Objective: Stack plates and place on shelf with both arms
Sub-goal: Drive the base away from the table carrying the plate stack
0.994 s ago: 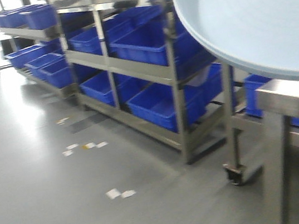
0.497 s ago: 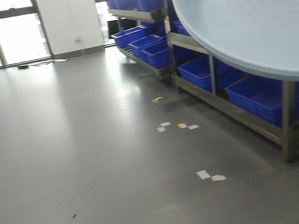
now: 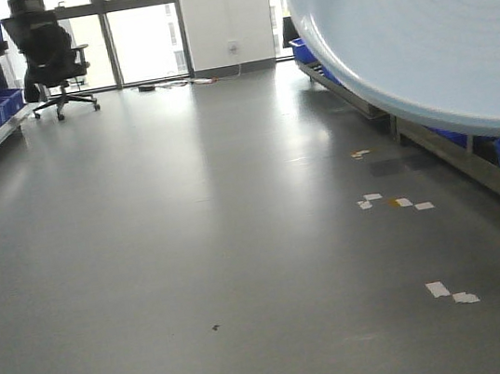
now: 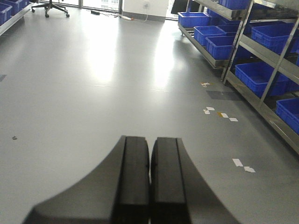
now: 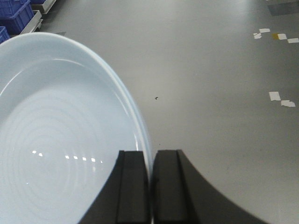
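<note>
1. Over the last second your front view swung away from the shelving. The rack (image 4: 238, 39) of blue bins (image 4: 254, 77) that had filled the frame slid off to the right. At this moment you faced open floor (image 3: 194, 252), with an office chair (image 3: 46, 48) at the far end.
2. The plate (image 3: 423, 20) did not shift in that view. It kept the upper right corner, raised and tilted, well clear of the floor.
3. Your right gripper (image 5: 150, 186) was clamped on the plate's rim, with the edge pinched between nearly closed jaws. The wrist view did not show whether a second plate lay beneath it.
4. Your left gripper (image 4: 149, 186) was closed on nothing, pads together, pointing out over bare floor.
5. Only the rack's lowest rail and a bin or two remained at the right edge of your front view.
6. My reading: you were mid-turn with the load, so placing was not yet close. A one-edge pinch on glossy ceramic could slip during a turn.
</note>
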You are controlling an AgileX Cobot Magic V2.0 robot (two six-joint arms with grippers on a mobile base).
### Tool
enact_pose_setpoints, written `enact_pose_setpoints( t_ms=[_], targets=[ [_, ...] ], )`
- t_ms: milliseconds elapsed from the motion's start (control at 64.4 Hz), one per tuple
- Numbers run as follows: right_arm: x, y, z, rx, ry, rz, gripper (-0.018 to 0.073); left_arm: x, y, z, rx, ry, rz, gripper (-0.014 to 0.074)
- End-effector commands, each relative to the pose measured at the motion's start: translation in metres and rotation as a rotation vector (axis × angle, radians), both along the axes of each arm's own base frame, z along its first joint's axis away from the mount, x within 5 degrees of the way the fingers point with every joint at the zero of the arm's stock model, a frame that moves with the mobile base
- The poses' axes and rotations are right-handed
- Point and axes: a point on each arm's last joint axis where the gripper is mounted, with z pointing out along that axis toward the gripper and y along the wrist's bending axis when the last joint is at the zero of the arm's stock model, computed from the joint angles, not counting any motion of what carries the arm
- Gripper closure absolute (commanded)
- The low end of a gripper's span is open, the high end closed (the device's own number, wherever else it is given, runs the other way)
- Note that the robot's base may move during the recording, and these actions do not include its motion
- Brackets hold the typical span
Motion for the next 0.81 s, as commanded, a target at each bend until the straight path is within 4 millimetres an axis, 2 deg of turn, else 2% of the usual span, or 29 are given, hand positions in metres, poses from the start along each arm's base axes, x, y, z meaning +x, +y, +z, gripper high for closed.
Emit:
enact_pose_setpoints(
  t_ms=[0, 792],
  targets=[
    [0.0017, -0.0012, 0.0179, 0.023, -0.121, -0.015, 0.0537, 0.0004, -0.0004, 0.0155, -0.024, -0.099, -0.003, 0.0510],
    [0.0017, -0.0012, 0.0179, 0.023, -0.121, -0.015, 0.0537, 0.0004, -0.0004, 0.0155, -0.024, -0.099, -0.003, 0.0510]
  ],
)
